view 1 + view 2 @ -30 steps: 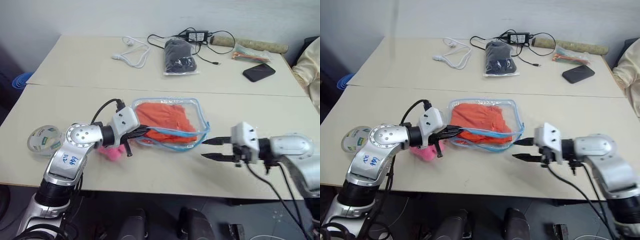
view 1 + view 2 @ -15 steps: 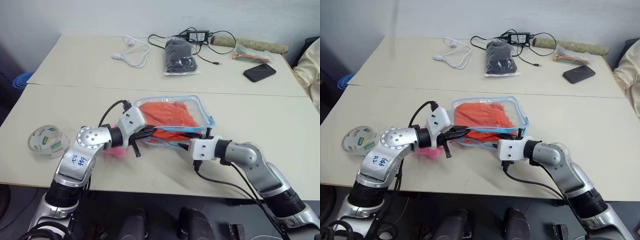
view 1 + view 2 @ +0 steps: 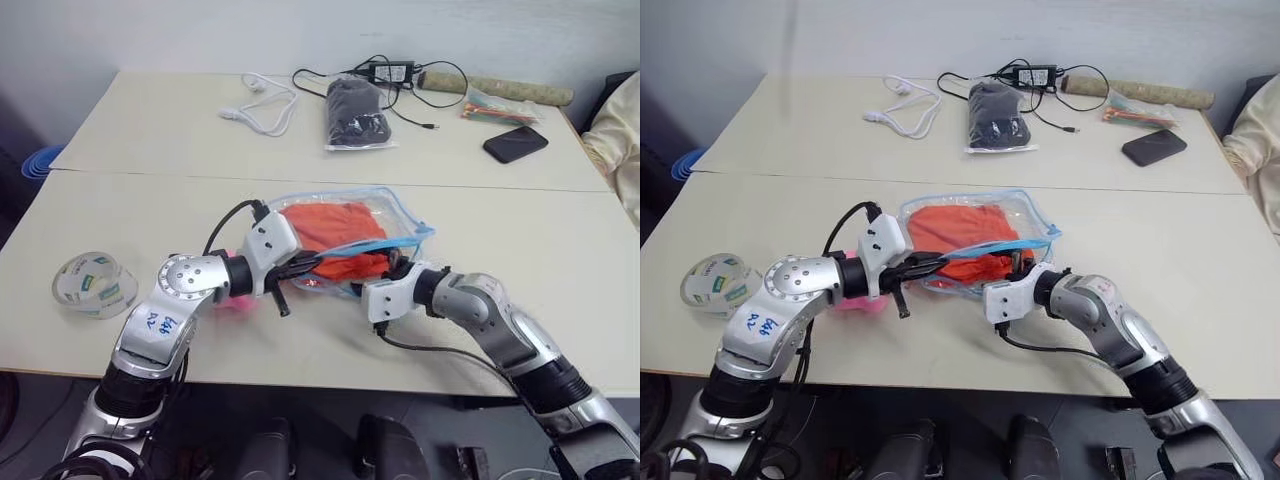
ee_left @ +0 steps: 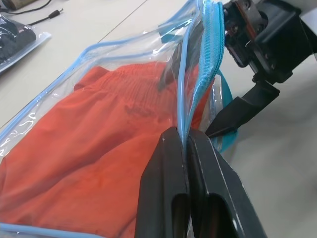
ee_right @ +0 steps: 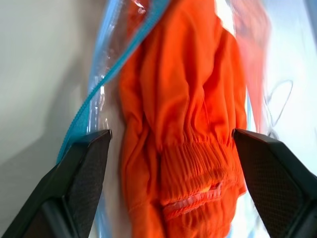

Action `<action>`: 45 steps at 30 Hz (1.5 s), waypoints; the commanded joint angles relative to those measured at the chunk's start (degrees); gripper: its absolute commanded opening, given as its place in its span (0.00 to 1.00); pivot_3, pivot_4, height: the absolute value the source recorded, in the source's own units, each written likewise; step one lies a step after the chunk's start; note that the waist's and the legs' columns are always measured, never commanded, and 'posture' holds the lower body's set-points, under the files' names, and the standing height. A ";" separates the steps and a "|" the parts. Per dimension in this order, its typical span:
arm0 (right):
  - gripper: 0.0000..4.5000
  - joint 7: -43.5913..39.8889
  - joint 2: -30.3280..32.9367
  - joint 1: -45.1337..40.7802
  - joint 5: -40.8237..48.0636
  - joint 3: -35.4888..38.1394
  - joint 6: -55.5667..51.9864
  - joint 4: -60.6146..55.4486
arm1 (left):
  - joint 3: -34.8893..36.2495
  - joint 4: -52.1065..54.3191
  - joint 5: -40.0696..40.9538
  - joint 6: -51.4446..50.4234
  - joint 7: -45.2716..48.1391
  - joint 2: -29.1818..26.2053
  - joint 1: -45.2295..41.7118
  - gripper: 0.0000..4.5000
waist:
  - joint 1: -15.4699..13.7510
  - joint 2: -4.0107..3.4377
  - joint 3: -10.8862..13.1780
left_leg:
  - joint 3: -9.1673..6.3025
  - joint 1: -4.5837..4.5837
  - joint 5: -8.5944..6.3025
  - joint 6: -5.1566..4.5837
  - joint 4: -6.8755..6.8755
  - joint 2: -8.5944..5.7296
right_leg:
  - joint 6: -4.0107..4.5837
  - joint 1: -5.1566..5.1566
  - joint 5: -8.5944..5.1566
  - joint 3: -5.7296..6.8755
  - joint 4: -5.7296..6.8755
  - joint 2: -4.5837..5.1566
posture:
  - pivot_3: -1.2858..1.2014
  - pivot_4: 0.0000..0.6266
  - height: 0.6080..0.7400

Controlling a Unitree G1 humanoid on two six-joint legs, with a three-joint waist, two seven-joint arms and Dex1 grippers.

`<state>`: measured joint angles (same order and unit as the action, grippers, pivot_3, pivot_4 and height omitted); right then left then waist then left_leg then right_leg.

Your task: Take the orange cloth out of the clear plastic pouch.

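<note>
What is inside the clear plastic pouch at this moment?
The orange cloth lies bunched inside the clear plastic pouch, its elastic hem at the opening. Whatever lies beneath the cloth is covered.

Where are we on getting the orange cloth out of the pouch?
Done: the clear plastic pouch is unzipped, and the left gripper is shut on its blue zipper edge, holding the mouth up.
In hand: the right gripper sits at that opening, jaws wide on either side of the orange cloth, not closed on it.
Left: grip the cloth and pull it clear; it lies fully inside the pouch.
</note>
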<state>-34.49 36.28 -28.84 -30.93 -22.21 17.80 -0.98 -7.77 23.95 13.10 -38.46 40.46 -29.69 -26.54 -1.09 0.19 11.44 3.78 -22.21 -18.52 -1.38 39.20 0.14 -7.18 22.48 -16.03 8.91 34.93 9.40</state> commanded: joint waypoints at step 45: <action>0.00 -38.85 29.62 9.17 52.54 18.03 -8.18 -21.32 | -0.26 -8.14 -2.92 5.47 -5.50 -0.73 -0.13 0.00 | -0.62 0.08 -0.04 | -0.13 -0.03 -0.02 -0.07 -0.02 0.00 | -0.01 -0.13 0.01 0.05 -0.16 0.05 | 0.52 0.24 1.00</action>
<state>-69.23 63.03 -20.21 13.65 -10.63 13.68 -19.32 -8.93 13.70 10.79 -34.69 33.86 -29.50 -26.97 -1.70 0.28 11.40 3.68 -22.23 -18.55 -1.47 39.18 0.14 -7.21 22.34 -16.01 8.95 34.75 9.45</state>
